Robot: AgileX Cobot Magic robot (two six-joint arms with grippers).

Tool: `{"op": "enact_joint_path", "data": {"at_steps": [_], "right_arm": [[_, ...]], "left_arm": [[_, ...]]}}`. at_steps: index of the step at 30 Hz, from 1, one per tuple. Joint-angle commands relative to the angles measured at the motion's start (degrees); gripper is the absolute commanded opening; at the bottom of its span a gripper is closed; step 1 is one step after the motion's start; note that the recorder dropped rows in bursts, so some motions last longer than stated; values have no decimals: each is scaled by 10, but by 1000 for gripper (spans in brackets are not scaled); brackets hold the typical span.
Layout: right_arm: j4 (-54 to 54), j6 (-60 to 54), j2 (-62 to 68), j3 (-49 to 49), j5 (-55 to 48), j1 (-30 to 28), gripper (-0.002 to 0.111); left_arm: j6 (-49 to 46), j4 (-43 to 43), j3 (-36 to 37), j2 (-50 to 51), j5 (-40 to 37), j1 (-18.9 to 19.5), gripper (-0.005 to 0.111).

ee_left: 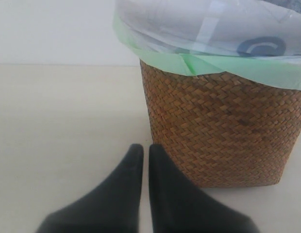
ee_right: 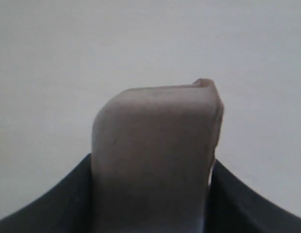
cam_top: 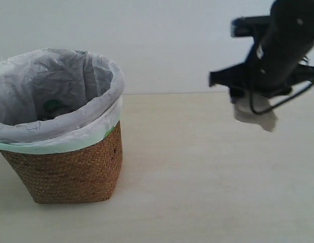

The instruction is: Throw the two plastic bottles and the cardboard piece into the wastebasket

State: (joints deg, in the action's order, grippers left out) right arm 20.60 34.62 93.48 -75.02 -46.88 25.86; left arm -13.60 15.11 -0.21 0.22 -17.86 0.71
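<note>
**Item 1. Wastebasket** (cam_top: 66, 172): brown woven wicker, standing upright on the table (cam_top: 207, 182) at the left of the exterior view. It is lined with a translucent white-grey plastic bag (cam_top: 25, 131) folded out over the rim; the fold ends in a pale green band. No brand or writing can be read on it. In the left wrist view a round grey-blue printed mark (ee_left: 261, 47) shows on the bag, its form too blurred to make out. Inside the basket a dark green patch (cam_top: 52, 106) is visible; whether it is print on the bag or something lying within cannot be told.

**Item 2. Cardboard piece** (ee_right: 155, 131): beige-grey moulded pulp, unmarked, with one rounded corner and a curled edge showing. It is off the table, in the air to the right of the wastebasket and well apart from it, against the plain pale table top.

**Item 3. Right gripper** (ee_right: 151, 167): black, with its two fingers pinching the cardboard piece from either side — the piece fills the gap between them.

**Item 4. Left gripper** (ee_left: 144, 151): black, with its fingers pressed together, only a thin seam between them and nothing in them. It is well above the table, beside the wastebasket and not touching it.
</note>
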Motion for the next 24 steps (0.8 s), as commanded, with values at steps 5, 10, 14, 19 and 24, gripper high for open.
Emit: {"op": "enact_joint_path", "data": {"at_steps": [5, 10, 14, 19, 24], "right_arm": [[-692, -410, 85, -310, 82, 91, 38], [-679, -371, 144, -444, 58, 121, 82], [-527, -280, 158, -449, 6, 118, 75], [-303, -162, 156, -449, -49, 118, 77], [-147, -119, 155, -449, -139, 118, 77]], "left_arm": [[-1, 1, 2, -2, -1, 2, 4], [-1, 1, 2, -2, -1, 2, 4], [-1, 1, 2, -2, -1, 2, 4], [-1, 1, 2, -2, -1, 2, 4], [-1, 1, 2, -2, -1, 2, 4]]}}
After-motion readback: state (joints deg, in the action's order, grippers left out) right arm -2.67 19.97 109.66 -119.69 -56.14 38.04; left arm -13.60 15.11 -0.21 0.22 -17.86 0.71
